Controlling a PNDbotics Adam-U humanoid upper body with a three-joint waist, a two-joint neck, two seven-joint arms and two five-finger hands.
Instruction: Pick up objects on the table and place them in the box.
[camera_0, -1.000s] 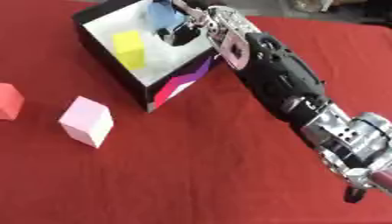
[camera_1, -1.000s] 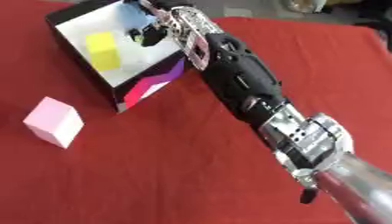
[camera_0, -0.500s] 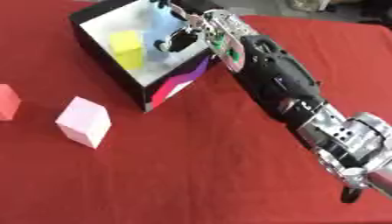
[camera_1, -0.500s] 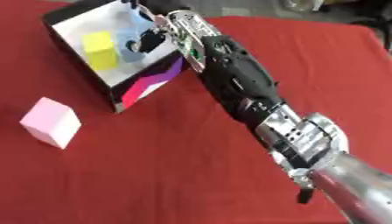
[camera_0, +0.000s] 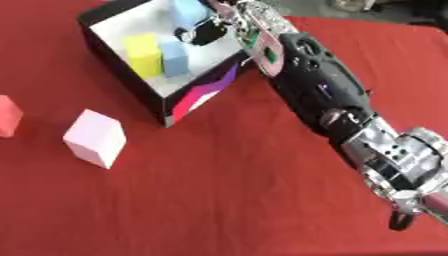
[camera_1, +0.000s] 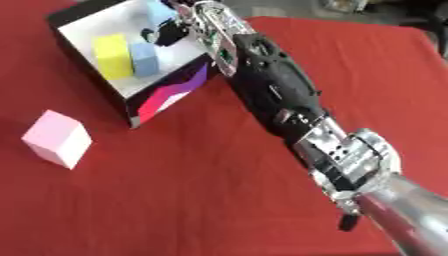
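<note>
While the robot's right arm reaches from the lower right corner across the red cloth-covered desk (camera_0: 219, 200), its right hand (camera_0: 238, 20) is above the open black box with white inside (camera_0: 114, 37) at the upper left. The fingers (camera_0: 206, 35) reach out nearly level over the white floor of the box; they look partly spread and I see nothing held between them, though they are somewhat blurred. Inside the box a yellow foam block (camera_0: 143, 54) stands just beside a light blue foam block (camera_0: 175, 57), and another pale blue shape (camera_0: 186, 11) is at the far wall, near the hand. Outside the box, on the desk, a pink cube (camera_0: 94, 137) lies near the box's front corner, and a red block (camera_0: 7, 116) shows at the left edge in the left eye view only.
</note>
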